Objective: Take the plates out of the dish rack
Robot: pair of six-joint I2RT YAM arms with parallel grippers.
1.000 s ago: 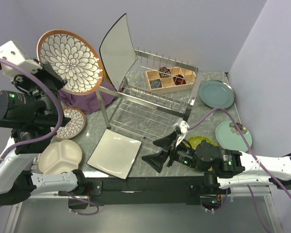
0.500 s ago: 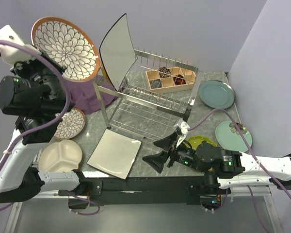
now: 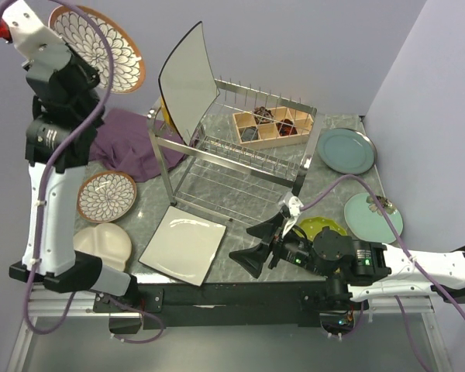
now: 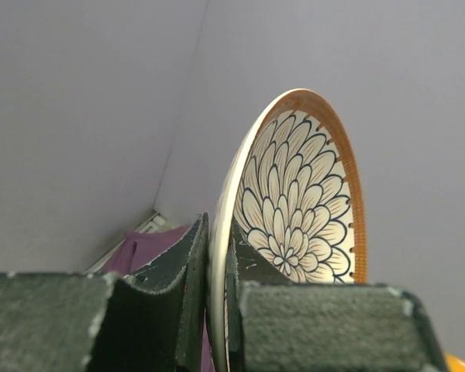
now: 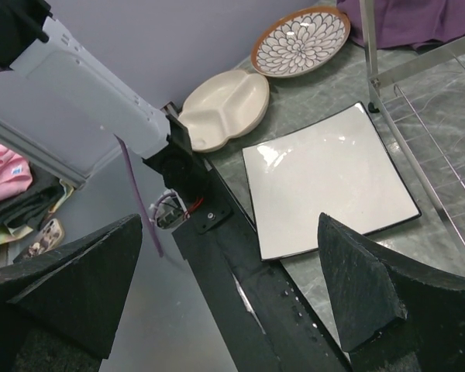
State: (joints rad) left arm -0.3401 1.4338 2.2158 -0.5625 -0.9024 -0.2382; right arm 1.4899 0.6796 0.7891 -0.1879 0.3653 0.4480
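Setting: grey marbled counter (image 3: 147,208) in a corner of plain lavender walls.

Dish rack (image 3: 240,155): silver wire and tube, at the middle of the counter. A standing square plate (image 3: 187,81), large and cream, leans on edge at its left end. A wooden compartment box (image 3: 273,126) sits at its back.

Large patterned plate (image 4: 302,201): brown-rimmed, out of the rack, held on edge high in the air to the rack's left, above a purple cloth (image 3: 128,143).

Left hand (image 4: 217,240): clenched on that plate's rim, one finger on each face.

Left of the rack, lying on the counter: small patterned plate (image 3: 107,195); nearer the front, cream divided dish (image 3: 101,244).

In front of the rack: flat square plate (image 3: 182,244), cream.

Right of the rack: teal-grey plate (image 3: 346,149); mint plate (image 3: 372,217); yellow-green plate (image 3: 322,227), partly hidden by the right arm.

Right hand (image 3: 256,244): released, jaws wide, grasping nothing, in front of the rack and just beside the flat square plate.
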